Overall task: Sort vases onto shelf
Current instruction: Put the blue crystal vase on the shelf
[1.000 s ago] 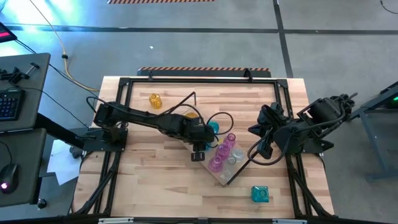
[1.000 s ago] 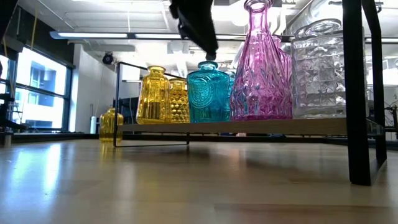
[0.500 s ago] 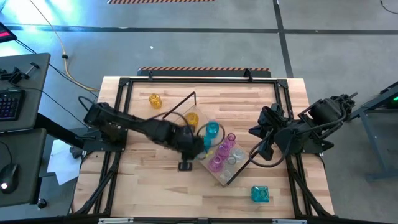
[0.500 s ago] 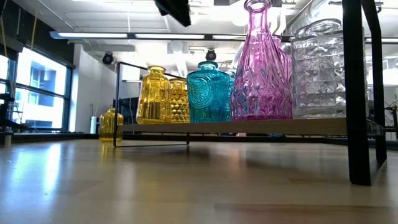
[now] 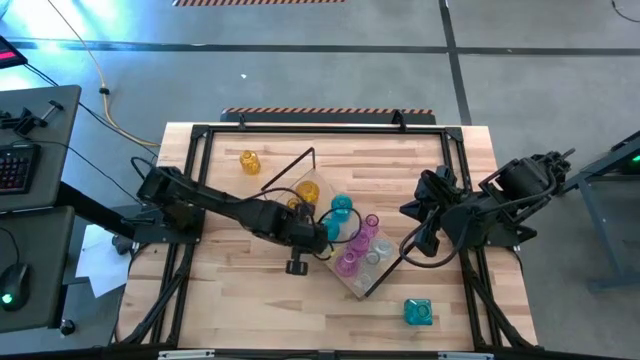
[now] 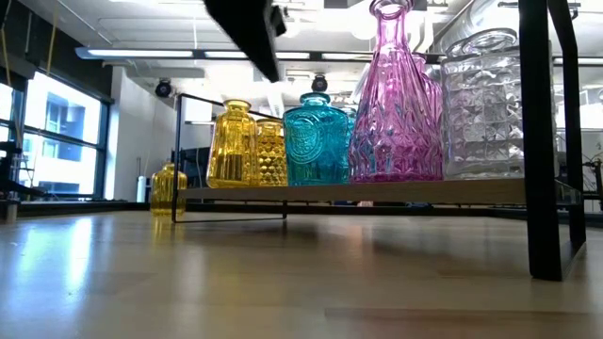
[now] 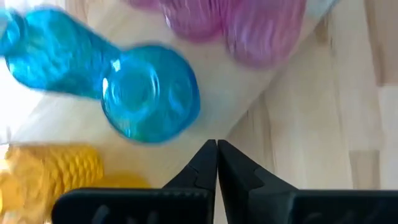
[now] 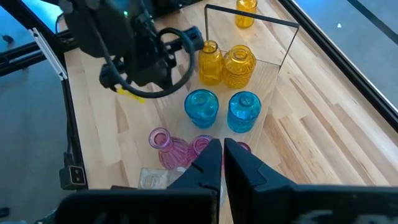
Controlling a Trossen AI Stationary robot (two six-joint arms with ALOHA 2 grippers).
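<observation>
Two grippers we find closed and empty: left gripper (image 5: 296,266) beside the shelf (image 5: 352,282) holding most vases (image 5: 341,207); right gripper (image 5: 420,243) parked at the table's right.

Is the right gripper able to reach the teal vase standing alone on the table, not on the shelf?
Probably yes. The teal vase stands alone near the table's front edge on the right arm's side, and nothing lies between it and the shut right gripper.
</observation>
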